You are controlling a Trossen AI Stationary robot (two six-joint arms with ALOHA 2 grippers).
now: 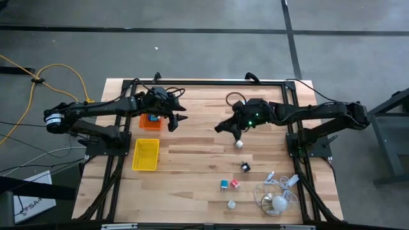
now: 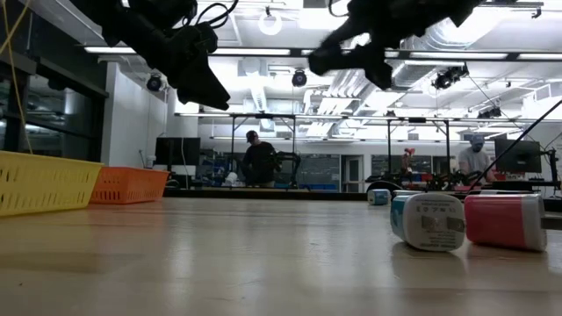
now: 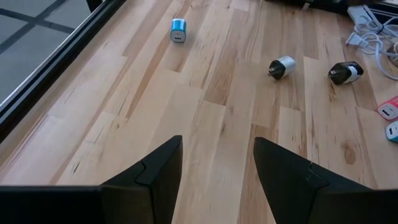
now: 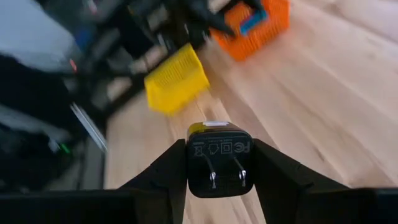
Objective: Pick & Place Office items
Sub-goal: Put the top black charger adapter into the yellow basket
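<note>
Right gripper [image 4: 219,163] is clamped on a black plug [image 4: 219,158] above the table [image 1: 192,160]. Left gripper [image 3: 217,165] hangs with fingers apart by the orange tray [image 1: 151,126].

Open lab: benches, monitors [image 2: 518,156]

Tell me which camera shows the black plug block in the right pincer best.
Right wrist view: the black plug block fills the centre, prongs facing the camera, clamped by the right pincer. In the high and low views it cannot be made out; the left wrist view misses it.

L hand [image 3: 217,180] open, R hand [image 4: 217,171] clamped.
</note>
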